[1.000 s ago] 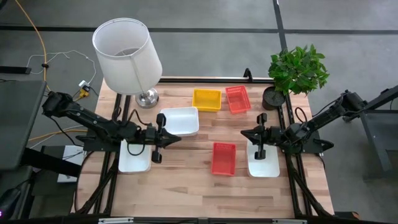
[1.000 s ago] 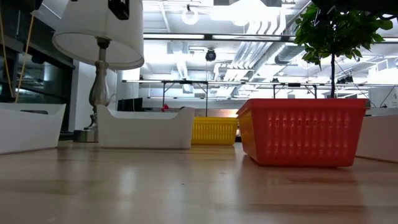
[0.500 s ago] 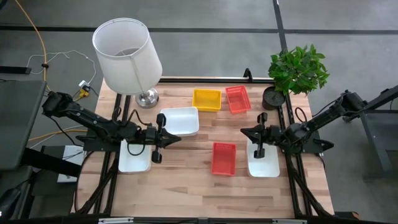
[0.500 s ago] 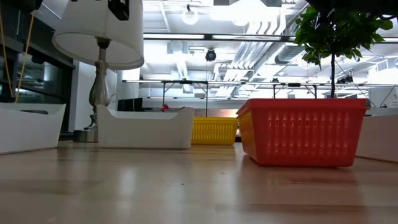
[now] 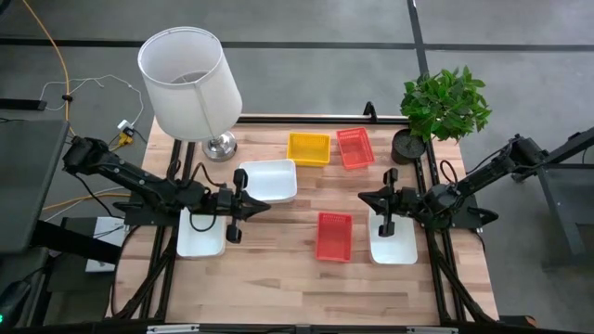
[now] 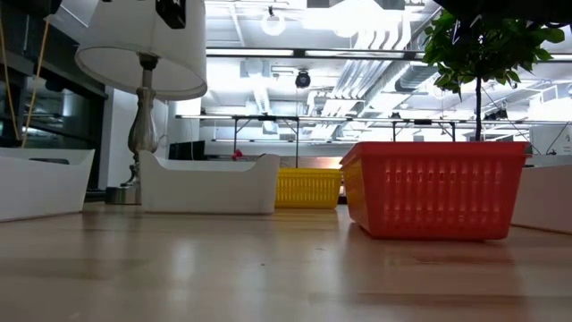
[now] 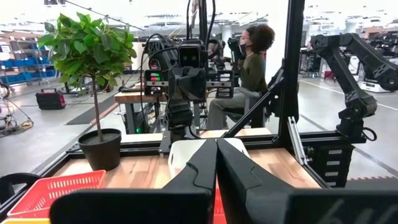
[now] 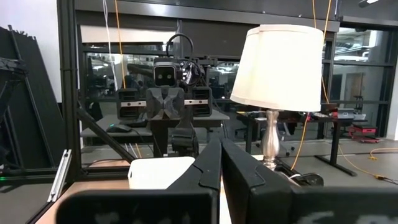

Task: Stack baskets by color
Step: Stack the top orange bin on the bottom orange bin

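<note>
Left gripper (image 5: 257, 206): fingers pressed together, holding nothing; hangs over the table's left half, between two white baskets, pointing toward the table's middle.
Right gripper (image 5: 365, 198): fingers clenched tip to tip, empty; over the table's right half, pointing at the left one, just beside the right white basket.
Finger shape: dark, matte, wedge-like, tapering to a point where the two meet, as both wrist views show.
Writing: no readable brand, label or text on any thing.
White baskets: three, smooth-walled, rounded corners; one (image 5: 270, 180) at centre-left near the lamp base, one (image 5: 199, 237) at the left edge under the left arm, one (image 5: 393, 243) under the right arm. All apart, none stacked.
Red baskets: mesh walls with thin upright slots; one (image 5: 334, 236) in the middle of the table, one (image 5: 355, 147) at the far edge, tilted a little.
Yellow basket (image 5: 308, 148): mesh, at the far edge, just beside the far red one.
Table (image 5: 278, 278): pale wooden planks, slightly glossy.
Lamp (image 5: 189, 83): smooth white drum shade, shiny metal turned stem and round base, far-left corner.
Plant (image 5: 446, 102): leafy green, thin stem, round black pot, far-right corner.
Person (image 7: 252, 62): seated beyond the table, seen in the left wrist view.
</note>
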Controlling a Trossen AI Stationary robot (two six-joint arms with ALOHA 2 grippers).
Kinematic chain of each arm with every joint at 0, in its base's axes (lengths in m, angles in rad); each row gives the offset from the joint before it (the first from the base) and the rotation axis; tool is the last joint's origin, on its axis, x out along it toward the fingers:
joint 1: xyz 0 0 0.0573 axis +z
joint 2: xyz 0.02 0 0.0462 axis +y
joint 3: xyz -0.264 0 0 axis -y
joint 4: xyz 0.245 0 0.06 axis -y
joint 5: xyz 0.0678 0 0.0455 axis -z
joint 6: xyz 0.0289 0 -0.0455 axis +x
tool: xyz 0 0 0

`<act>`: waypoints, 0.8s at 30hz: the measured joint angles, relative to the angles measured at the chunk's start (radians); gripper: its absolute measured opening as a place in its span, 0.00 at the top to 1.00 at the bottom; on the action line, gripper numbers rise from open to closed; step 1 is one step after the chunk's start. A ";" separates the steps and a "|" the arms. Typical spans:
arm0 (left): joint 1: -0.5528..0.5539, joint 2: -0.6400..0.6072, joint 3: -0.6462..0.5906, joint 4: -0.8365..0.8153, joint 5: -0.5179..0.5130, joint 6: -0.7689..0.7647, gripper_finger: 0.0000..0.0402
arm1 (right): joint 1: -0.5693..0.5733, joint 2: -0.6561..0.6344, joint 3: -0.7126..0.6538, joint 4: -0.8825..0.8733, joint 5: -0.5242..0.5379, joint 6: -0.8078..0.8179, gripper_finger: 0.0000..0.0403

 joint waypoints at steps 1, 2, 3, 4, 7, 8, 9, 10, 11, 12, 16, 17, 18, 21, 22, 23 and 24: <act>0.000 0.000 0.000 0.000 0.000 0.000 1.00 | 0.000 0.000 0.000 0.000 0.000 -0.001 1.00; 0.000 0.000 0.000 -0.001 0.000 0.000 1.00 | 0.000 0.000 0.000 0.000 0.000 -0.001 1.00; 0.000 0.000 0.000 -0.001 0.000 0.000 1.00 | 0.000 0.000 0.000 0.000 0.000 -0.002 1.00; 0.000 0.000 0.000 -0.001 0.000 0.000 1.00 | 0.000 0.000 0.000 0.000 0.000 -0.007 1.00; 0.000 0.000 0.000 -0.001 0.000 0.000 1.00 | 0.000 0.000 0.000 0.000 0.000 -0.009 1.00; 0.000 0.000 0.000 -0.001 0.000 0.000 1.00 | 0.000 0.000 0.000 0.000 0.000 -0.009 1.00; 0.000 0.000 0.000 -0.001 -0.001 0.000 1.00 | 0.000 0.000 0.000 0.000 0.000 -0.009 1.00; 0.000 0.000 0.000 -0.001 -0.001 0.000 1.00 | 0.000 0.000 0.000 0.000 0.000 -0.009 1.00; 0.000 0.000 0.000 -0.001 -0.002 0.000 1.00 | 0.000 0.000 0.000 0.000 0.000 -0.009 1.00; 0.000 0.000 0.000 -0.001 -0.002 0.000 1.00 | 0.000 0.000 0.000 0.000 0.000 -0.010 1.00; 0.000 0.000 0.000 -0.001 -0.003 0.000 1.00 | 0.000 0.000 0.000 0.000 0.000 -0.017 1.00; 0.000 0.000 0.000 -0.001 -0.003 0.000 1.00 | 0.000 0.000 0.000 0.000 0.000 -0.017 1.00; 0.000 0.000 0.000 -0.001 -0.003 0.000 1.00 | 0.000 0.000 0.000 0.000 0.000 -0.017 1.00; 0.000 0.000 0.000 -0.001 -0.008 0.000 1.00 | 0.000 0.000 0.000 0.000 0.000 -0.017 1.00; 0.000 0.000 0.000 -0.001 -0.010 0.000 1.00 | 0.000 0.000 0.000 0.000 0.000 -0.017 1.00; 0.000 0.000 0.000 -0.001 -0.011 0.000 1.00 | 0.000 0.000 0.000 0.000 0.000 -0.017 1.00; 0.000 0.000 0.000 -0.001 -0.011 0.000 1.00 | 0.000 0.000 0.000 0.000 0.000 -0.017 1.00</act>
